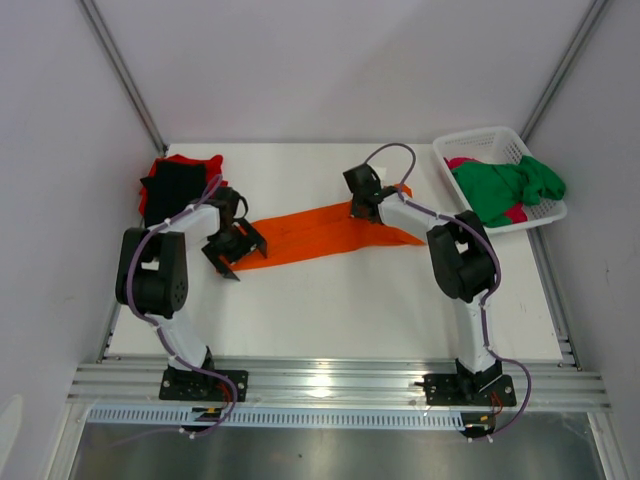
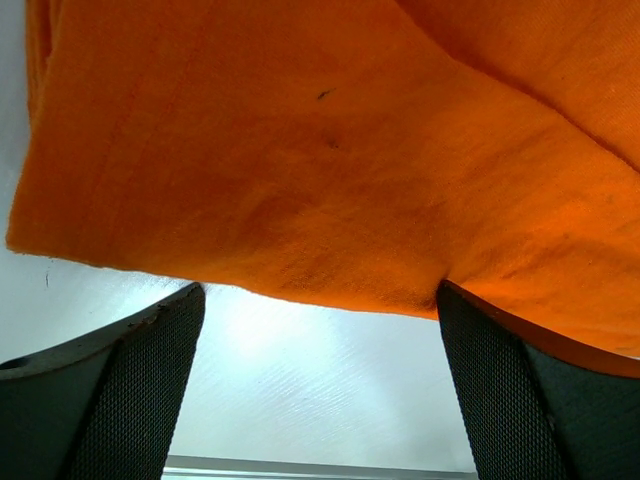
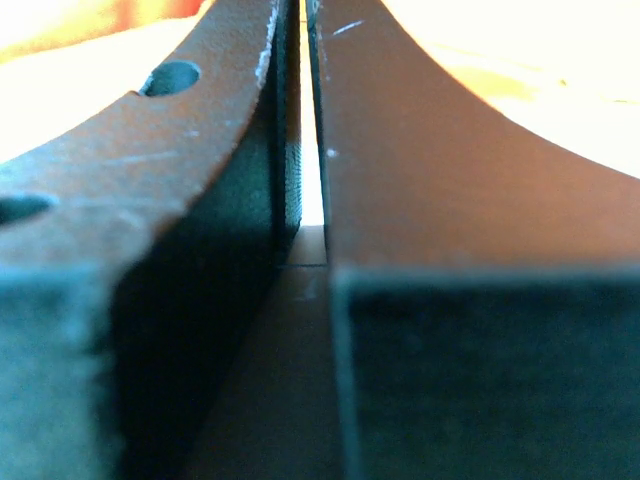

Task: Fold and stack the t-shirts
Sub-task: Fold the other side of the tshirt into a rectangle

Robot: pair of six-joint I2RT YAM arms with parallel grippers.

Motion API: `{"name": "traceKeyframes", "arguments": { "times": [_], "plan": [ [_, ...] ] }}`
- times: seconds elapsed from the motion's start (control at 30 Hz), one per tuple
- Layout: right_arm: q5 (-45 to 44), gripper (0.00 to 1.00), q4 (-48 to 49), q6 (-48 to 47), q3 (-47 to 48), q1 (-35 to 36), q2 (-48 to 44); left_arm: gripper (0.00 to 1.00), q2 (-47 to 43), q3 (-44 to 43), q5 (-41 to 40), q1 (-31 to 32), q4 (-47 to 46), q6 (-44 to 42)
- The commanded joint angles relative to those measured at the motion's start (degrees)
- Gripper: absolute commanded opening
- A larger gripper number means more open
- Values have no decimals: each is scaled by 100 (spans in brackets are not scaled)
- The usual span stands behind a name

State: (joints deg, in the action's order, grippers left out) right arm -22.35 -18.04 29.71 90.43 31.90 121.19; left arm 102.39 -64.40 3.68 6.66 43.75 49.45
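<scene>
Right gripper [image 3: 303, 150] at close range: its two dark fingers [image 3: 200, 160] are set so close together that only a thin slit parts them. One finger carries two round holes [image 3: 170, 78] along its curved outer side and a finely textured pad [image 3: 290, 190] on its inner face. The plain finger [image 3: 450, 160] stands just beside that pad. Glaring white light shows through the upper part of the slit next to the holed finger, and lower down the gap goes dark. Whether anything is pinched there cannot be told. Beyond the holed finger's tip the background is overexposed, with an orange patch [image 3: 120, 12] too washed out to identify.
</scene>
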Motion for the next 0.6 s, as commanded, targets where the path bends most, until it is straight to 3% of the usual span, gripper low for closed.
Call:
{"name": "traceKeyframes", "arguments": {
  "times": [0.0,0.1,0.23,0.27,0.37,0.57],
  "plan": [
    [-217,0,91,-97,212,-8,37,99,-193,-28,71,81,-94,-23],
    [-217,0,64,-71,212,9,54,99,-193,-37,62,99,-112,-23],
    [-331,14,-24,-27,238,44,116,99,-193,-37,54,125,-130,-50],
    [-401,24,-59,34,229,88,124,99,-193,-37,54,134,-138,-58],
    [-630,38,-68,61,124,141,37,99,-193,-29,54,152,-156,-93],
    [-805,40,354,-36,-499,229,-542,97,-219,15,54,152,-226,-181]
  ]
}}
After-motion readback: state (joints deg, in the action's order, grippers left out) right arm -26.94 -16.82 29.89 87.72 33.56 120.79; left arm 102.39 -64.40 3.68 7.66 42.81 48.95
